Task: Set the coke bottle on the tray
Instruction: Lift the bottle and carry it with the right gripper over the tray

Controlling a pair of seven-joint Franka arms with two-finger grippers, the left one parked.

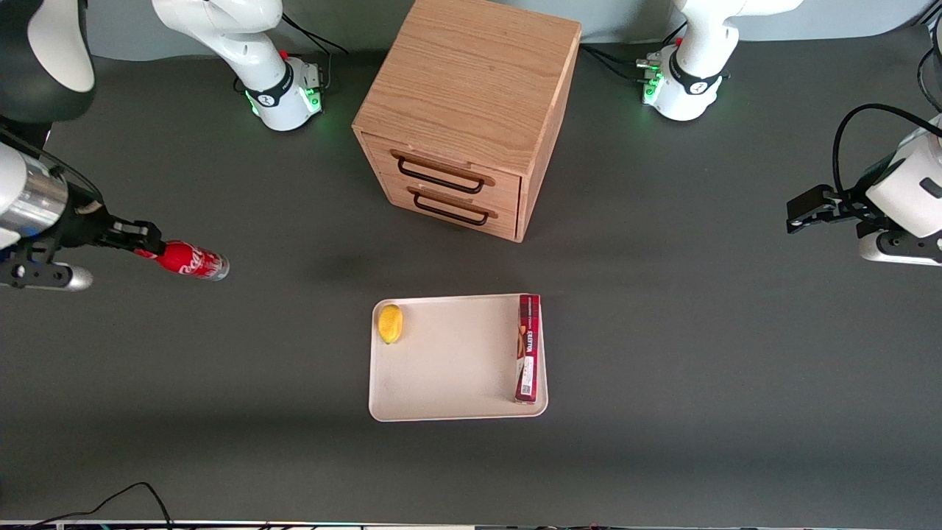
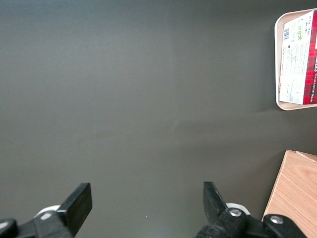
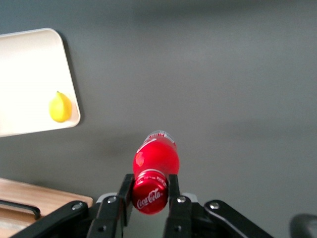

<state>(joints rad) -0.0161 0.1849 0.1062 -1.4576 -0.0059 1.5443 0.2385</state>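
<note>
The right arm's black two-finger tool (image 3: 150,191), pinched shut on the cap of the small red coke bottle (image 1: 190,260) held off the dark tabletop (image 1: 662,331) toward the working arm's end, should carry it level to the bare middle of the flat cream-beige tray (image 1: 452,361), between the yellow lemon (image 1: 390,323) and the long red snack box (image 1: 528,347).

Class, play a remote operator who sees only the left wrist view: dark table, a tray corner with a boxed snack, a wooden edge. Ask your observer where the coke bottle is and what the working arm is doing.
Operator: Where is the coke bottle?
Observer: The coke bottle is off the tray, toward the working arm's end of the table.
Operator: Is it held?
Observer: Yes. The gripper is shut on its red cap.
Operator: Anything else on the tray besides the snack box?
Observer: A lemon lies near the corner nearest the bottle.
Operator: What is that wooden edge?
Observer: A two-drawer cabinet, both drawers closed.
</note>
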